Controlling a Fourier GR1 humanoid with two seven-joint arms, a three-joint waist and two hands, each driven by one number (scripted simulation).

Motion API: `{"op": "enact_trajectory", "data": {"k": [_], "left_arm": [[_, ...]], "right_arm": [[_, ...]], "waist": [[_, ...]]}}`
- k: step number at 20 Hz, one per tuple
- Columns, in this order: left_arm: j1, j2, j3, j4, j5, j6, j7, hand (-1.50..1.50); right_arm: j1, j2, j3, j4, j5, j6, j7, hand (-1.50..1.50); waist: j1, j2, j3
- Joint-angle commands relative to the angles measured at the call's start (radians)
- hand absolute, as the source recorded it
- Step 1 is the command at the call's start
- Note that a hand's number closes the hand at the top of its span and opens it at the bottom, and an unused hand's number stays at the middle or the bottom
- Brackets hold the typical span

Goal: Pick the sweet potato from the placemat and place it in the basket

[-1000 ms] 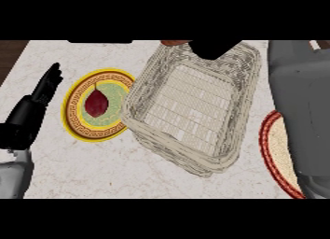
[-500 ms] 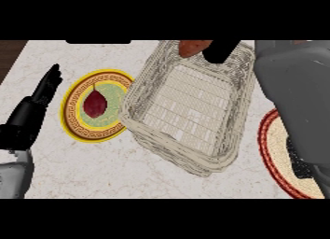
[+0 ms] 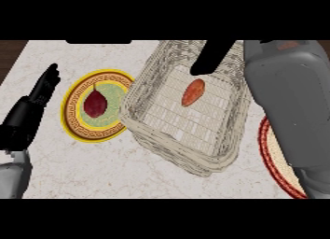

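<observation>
The orange sweet potato (image 3: 193,92) lies on the floor of the pale wicker basket (image 3: 157,135), toward its far side. My right hand (image 3: 210,58) hangs just above and behind it, fingers straight and pointing down, apart from the potato. Its grey forearm crosses the basket's right side. Part of the round red-rimmed placemat (image 3: 272,161) shows at the right edge, mostly hidden by that forearm. My left hand (image 3: 31,105) rests open at the left edge, fingers up.
A yellow-rimmed plate (image 3: 77,125) with a dark red beet-like vegetable (image 3: 95,103) sits left of the basket, touching its left wall. Marble counter runs along the front; dark wood shows at the far corners.
The sweet potato has left my right hand and now lies inside the basket. The right hand's fingers have straightened above it. The left hand has not moved.
</observation>
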Motion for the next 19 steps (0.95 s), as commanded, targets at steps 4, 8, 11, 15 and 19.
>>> {"op": "enact_trajectory", "data": {"k": [4,8,11,15,19], "left_arm": [[0.020,-0.001,0.003,-0.045,0.008,-0.011,0.027,0.00],[0.006,0.003,0.009,-0.027,-0.007,0.002,0.017,0.00],[0.006,-0.016,-0.003,0.022,-0.018,0.009,-0.029,0.00],[-0.002,-0.021,0.000,0.015,-0.019,0.015,-0.010,0.00],[0.044,0.002,0.012,-0.063,-0.001,-0.011,0.028,0.00]], "right_arm": [[0.022,0.053,-0.116,-0.079,0.030,-0.183,0.041,-1.50],[0.022,0.033,-0.229,-0.122,0.088,-0.352,0.033,-1.50],[0.029,0.014,-0.300,-0.105,0.125,-0.449,0.016,-1.50],[0.107,-0.057,-0.386,-0.187,0.127,-0.477,-0.003,-1.50],[0.188,-0.136,-0.492,-0.270,0.078,-0.453,-0.009,-1.50]], "waist": [[0.005,-0.001,0.001],[-0.003,-0.001,0.001],[-0.002,0.005,0.000],[-0.016,0.001,0.001],[-0.010,-0.003,0.002]]}}
